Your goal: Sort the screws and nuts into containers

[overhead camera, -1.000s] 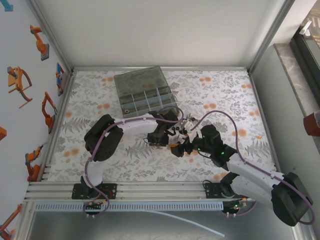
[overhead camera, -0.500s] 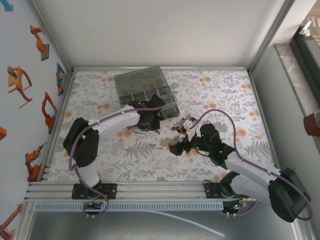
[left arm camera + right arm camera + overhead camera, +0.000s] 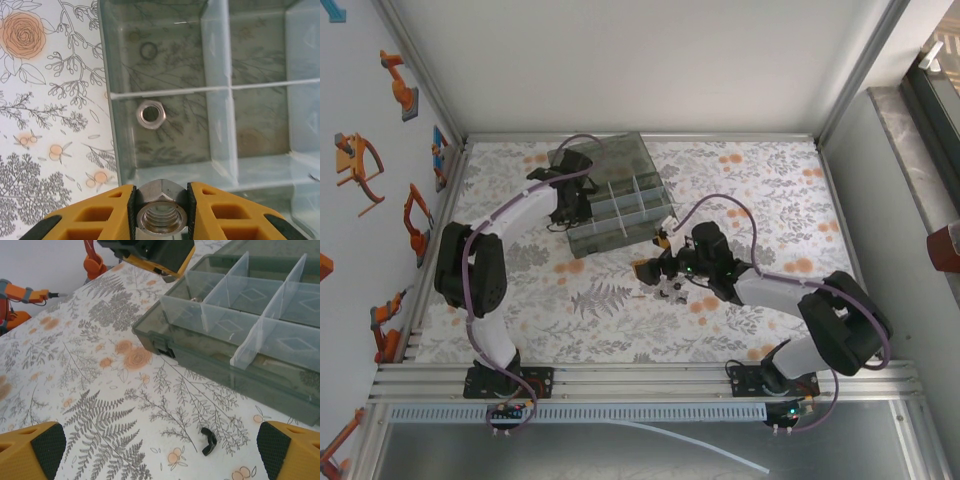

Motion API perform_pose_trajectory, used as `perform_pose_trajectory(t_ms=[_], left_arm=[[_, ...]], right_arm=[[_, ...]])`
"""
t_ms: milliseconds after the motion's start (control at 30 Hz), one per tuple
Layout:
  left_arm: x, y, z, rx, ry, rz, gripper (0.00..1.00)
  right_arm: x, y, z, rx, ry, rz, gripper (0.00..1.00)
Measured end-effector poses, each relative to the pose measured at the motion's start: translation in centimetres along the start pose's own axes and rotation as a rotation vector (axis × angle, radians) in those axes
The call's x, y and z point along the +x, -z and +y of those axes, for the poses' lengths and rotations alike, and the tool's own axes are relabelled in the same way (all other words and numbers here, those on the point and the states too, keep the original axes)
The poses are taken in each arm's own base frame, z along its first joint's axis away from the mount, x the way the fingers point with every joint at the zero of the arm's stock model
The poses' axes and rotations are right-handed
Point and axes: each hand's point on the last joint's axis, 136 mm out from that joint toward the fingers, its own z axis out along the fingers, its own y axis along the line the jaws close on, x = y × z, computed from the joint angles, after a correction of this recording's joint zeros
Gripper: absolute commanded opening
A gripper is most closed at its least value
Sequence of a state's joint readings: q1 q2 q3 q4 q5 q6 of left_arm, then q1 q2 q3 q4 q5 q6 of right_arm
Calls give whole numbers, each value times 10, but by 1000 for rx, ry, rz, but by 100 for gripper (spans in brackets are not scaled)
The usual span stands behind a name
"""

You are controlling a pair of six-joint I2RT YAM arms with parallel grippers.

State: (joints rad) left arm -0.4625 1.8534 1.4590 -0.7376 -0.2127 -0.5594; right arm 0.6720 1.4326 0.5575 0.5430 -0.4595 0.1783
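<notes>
Left jaws: clamped on silver nut (image 3: 160,218), poised at compartment (image 3: 176,146) holding matching nut (image 3: 150,113). Right jaws: wide apart, above black fastener (image 3: 209,440) on counter (image 3: 100,390).

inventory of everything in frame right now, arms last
organiser box: one, smoky-grey transparent, white dividers, lid open, far left-centre of the table
nut in box: one, silver, lying flat in a left-edge compartment
held nut: one, silver, between the left gripper's fingers at the box's near wall
black piece: one, black, on the cloth in front of the box; type unclear
loose fasteners: small cluster, dark and silver, on the cloth by the right gripper; count unclear
tablecloth: one, white with grey ferns and orange flowers
wall stickers: several, orange robot arms, left wall
left gripper: yellow, shut on the held nut
right gripper: yellow, open, well above the cloth
</notes>
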Motion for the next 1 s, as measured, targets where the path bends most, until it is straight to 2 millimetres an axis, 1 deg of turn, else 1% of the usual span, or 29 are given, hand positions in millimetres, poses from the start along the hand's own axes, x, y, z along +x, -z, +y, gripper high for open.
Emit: perform_pose_trajectory(t_ms=[67, 167, 367, 567, 867, 1000], left_arm=[[-1, -12, 3, -13, -1, 17, 26], [-4, -29, 6, -29, 1, 34, 26], [-13, -43, 1, -31, -3, 34, 29], [-16, -47, -4, -22, -7, 35, 30], [-16, -46, -6, -7, -10, 39, 34], [-18, -45, -11, 4, -17, 31, 36]], right_arm=[[5, 3, 0, 4, 8, 4, 99], [4, 5, 2, 2, 22, -5, 99], [0, 5, 4, -11, 33, -20, 99], [-3, 5, 6, -20, 39, -30, 99], [-4, 5, 6, -20, 43, -35, 99], [-3, 8, 7, -19, 51, -37, 99]])
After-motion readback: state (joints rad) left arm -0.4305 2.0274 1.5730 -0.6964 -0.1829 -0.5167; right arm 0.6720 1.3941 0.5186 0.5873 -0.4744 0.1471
